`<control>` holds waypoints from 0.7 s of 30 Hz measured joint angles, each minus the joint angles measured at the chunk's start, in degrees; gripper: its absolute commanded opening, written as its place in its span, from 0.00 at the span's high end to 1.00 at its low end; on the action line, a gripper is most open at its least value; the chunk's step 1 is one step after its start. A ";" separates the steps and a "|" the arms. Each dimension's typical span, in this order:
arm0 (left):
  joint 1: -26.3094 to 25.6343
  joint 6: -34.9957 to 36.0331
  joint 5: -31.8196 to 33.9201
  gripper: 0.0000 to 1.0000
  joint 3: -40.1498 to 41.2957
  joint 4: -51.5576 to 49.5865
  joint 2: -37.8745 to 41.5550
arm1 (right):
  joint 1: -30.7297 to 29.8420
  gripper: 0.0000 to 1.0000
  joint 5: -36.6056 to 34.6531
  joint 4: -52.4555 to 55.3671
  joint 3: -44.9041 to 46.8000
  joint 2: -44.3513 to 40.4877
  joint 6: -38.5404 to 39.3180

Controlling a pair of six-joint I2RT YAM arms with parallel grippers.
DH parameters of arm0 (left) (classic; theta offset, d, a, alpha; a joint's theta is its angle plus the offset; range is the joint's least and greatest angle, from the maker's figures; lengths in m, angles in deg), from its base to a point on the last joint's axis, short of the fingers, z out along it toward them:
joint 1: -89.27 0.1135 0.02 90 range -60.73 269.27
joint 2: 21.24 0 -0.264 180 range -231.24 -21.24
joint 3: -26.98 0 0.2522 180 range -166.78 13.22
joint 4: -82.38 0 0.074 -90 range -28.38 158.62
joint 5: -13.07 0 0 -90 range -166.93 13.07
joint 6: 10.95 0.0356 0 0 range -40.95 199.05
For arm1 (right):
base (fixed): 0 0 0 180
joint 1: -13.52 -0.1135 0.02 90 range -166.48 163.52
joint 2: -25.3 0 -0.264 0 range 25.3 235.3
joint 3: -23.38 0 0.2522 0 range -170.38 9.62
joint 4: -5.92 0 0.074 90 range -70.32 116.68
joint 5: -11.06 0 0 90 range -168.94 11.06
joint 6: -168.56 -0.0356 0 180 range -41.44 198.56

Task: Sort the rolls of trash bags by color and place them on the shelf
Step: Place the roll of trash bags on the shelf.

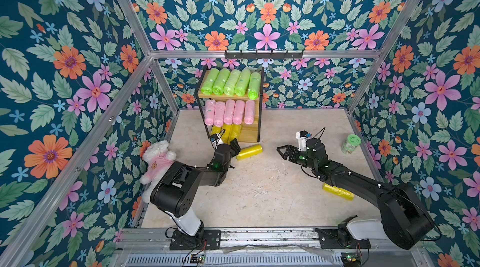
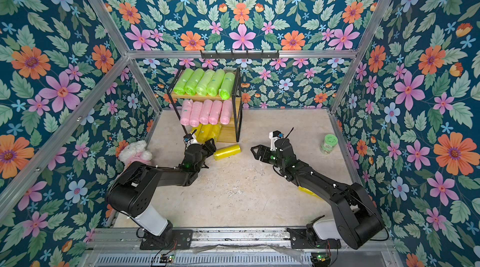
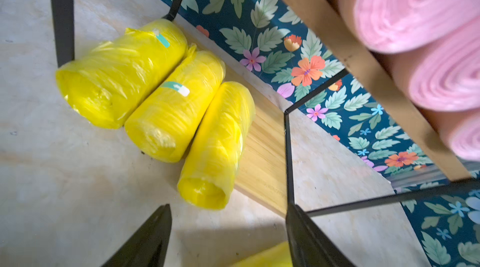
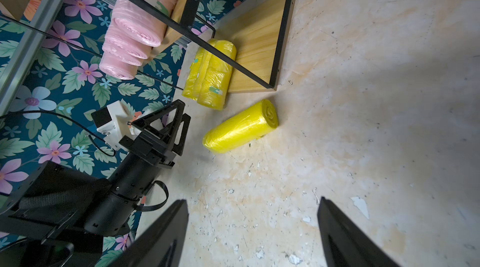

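Shelf (image 1: 251,133): five green rolls (image 1: 228,82) top tier, five pink rolls (image 1: 228,112) middle, three yellow rolls (image 3: 166,112) bottom. Loose yellow roll (image 1: 249,152) on floor before shelf. Left gripper (image 1: 235,145) beside it, jaws apart, empty. Right gripper (image 1: 281,152) wide, empty.

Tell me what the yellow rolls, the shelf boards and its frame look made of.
Yellow rolls: thin plastic film, glossy and crinkled. Shelf boards: light wood or laminate, matte, grain visible. Frame: probably metal, thin black matte bars.
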 measured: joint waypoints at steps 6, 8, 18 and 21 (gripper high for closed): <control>1.05 -0.07 -5.14 0.56 1.14 2.19 -2.75 | 0.00 0.17 0.09 -0.74 0.31 0.00 -0.04; 1.29 0.39 -6.21 0.59 0.04 2.45 -4.04 | 0.00 0.17 0.20 -0.81 0.55 0.00 -0.20; 1.64 2.89 -5.86 0.63 -5.95 4.26 -10.45 | 0.00 0.17 0.13 -0.72 0.83 -0.31 -0.20; 1.95 3.19 -5.18 0.61 -7.72 4.26 -12.20 | 0.00 0.17 0.17 -0.68 0.61 -0.13 -0.20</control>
